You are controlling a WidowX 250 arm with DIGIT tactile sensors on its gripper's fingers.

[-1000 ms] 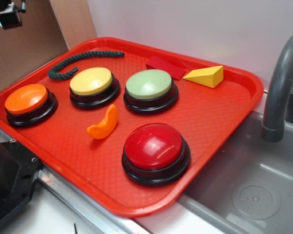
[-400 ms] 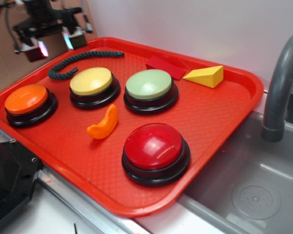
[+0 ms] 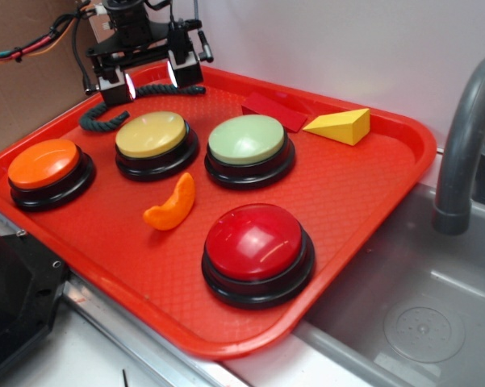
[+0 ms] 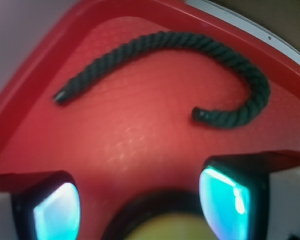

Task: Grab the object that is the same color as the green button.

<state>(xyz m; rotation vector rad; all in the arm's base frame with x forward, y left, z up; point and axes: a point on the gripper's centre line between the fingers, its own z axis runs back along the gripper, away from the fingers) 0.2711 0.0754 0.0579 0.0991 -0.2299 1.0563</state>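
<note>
Exterior view: high, oblique, looks down across whole red tray (image 3: pixel 387 173). Wrist view: close, looks down at tray's back corner. Shared: green rope (image 3: pixel 93 121) (image 4: pixel 209 50), upper left of exterior frame.

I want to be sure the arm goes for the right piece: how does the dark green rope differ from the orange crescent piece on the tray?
The dark green rope is thin, long, twisted and hooked at one end; the orange crescent piece is short, smooth and thick. The rope lies at the tray's back edge, under the gripper; the crescent sits mid-tray between the buttons, clear of the arm. Both are curved and lie loose on the tray.
</note>
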